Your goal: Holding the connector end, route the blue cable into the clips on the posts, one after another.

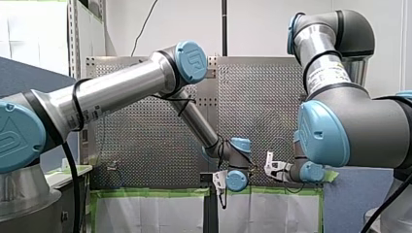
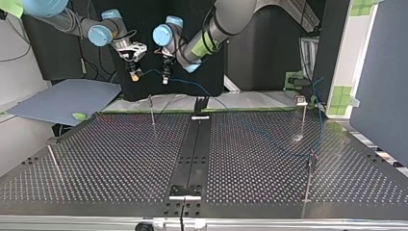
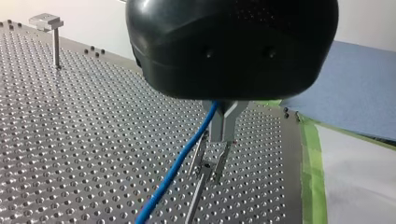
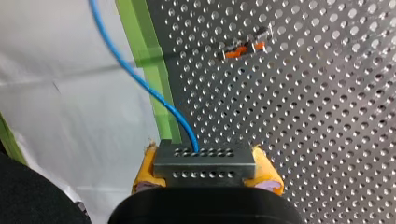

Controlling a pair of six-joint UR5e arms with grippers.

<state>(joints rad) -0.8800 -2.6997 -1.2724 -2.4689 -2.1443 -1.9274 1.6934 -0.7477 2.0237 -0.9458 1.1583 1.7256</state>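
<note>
My right gripper (image 4: 205, 179) has its yellow pads (image 4: 266, 172) shut on a grey metal connector (image 4: 204, 158). The blue cable (image 4: 140, 79) leaves the connector's top. In the top view it runs from my right gripper (image 2: 135, 73) across to my left gripper (image 2: 166, 77), then sags on toward the posts at the view's right. In the left wrist view my left gripper (image 3: 222, 135) has its metal fingers shut on the blue cable (image 3: 187, 158), just above a clip on a thin post (image 3: 205, 170). Both grippers hover past the table's far edge.
Thin posts stand on the perforated table (image 2: 120, 159): one near the far edge (image 2: 152, 109), two at the right (image 2: 304, 115) (image 2: 310, 178), one at the left (image 2: 52, 156). A blue-grey panel (image 2: 62, 101) lies beyond the table. Green tape (image 3: 310, 172) lines the edge.
</note>
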